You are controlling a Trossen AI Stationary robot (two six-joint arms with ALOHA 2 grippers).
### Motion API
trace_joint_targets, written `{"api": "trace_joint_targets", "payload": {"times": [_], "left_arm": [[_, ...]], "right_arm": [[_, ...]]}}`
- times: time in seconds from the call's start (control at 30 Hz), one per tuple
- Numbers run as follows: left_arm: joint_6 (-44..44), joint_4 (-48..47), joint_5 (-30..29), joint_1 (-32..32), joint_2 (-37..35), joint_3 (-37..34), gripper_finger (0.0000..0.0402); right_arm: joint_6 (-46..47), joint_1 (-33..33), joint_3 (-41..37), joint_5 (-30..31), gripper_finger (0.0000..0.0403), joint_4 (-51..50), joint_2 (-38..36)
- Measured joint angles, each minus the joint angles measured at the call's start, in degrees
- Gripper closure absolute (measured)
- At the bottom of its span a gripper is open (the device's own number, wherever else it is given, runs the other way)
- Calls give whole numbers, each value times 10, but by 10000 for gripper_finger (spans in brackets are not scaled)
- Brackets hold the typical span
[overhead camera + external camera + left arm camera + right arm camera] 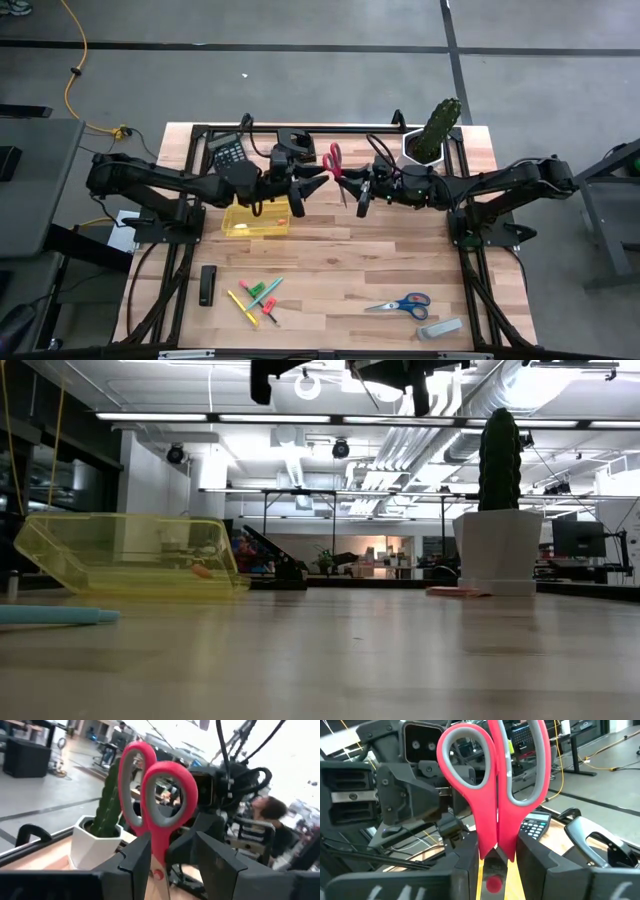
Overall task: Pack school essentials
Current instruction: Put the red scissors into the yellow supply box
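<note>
Scissors: red-handled scissors point(333, 160) were up in the air, near the top middle of the high view, between the two arms. Their red loops pointed toward the top of the frame.
Right claw: right gripper point(352, 185) pinched the red-handled scissors just under the loops. In the right wrist view the two dark fingers point(470, 851) pressed on both sides of the red handle point(496, 795).
Left claw: left gripper point(318, 178) was right beside the scissors, on their left side in the high view. In the left wrist view its fingers point(137, 855) were spread apart, with the red handle point(162, 795) between them. It was hard to tell if they touched it.
Yellow box: see-through yellow box point(256, 219) lay on the table point(400, 260), just under the left arm in the high view. In the low view it sat at the left of the frame point(130, 552).
Blue scissors: blue-handled scissors point(400, 304) lay flat at the lower right of the high view.
Pens: thin pens point(258, 297), green, red and yellow, lay in a small bunch at the lower left.
Cactus: green cactus point(438, 128) stood in a white pot at the upper right of the table.
Calculator: black calculator point(228, 152) lay at the upper left of the table.
</note>
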Motion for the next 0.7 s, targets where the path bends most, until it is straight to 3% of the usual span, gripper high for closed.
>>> {"api": "trace_joint_targets", "payload": {"times": [0.2,0.43,0.7], "left_arm": [[-1,48,-34,-8,12,0,261],[23,41,-40,-8,52,32,261],[70,42,9,-10,62,53,261]], "right_arm": [[0,0,0,1,320,-18,0],[0,0,0,3,320,-16,0],[-2,0,1,-8,320,-20,0]]}}
